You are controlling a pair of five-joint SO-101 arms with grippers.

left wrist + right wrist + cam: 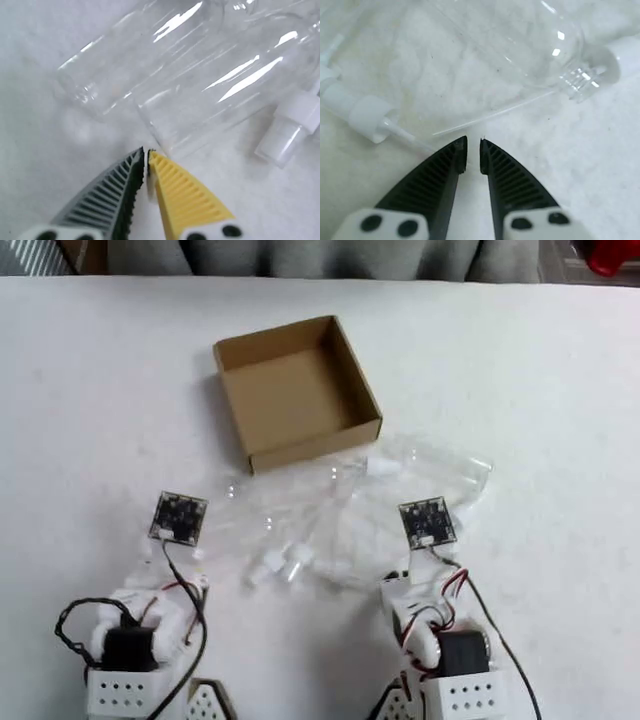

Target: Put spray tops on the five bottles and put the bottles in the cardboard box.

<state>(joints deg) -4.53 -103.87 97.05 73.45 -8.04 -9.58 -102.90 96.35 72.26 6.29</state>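
Zero bottles in the cardboard box. They lie jumbled on the table just beside the box, on its arm-ward side. At least one spray top is loose, so capping looks barely begun. Left claw closed and empty; right claw nearly closed and empty.

Cardboard box was plain brown. Bottles were clear and colourless, spray tops white, table white. Left gripper was ribbed, one half grey edged in black, the other yellow. Right gripper was ribbed, black throughout.
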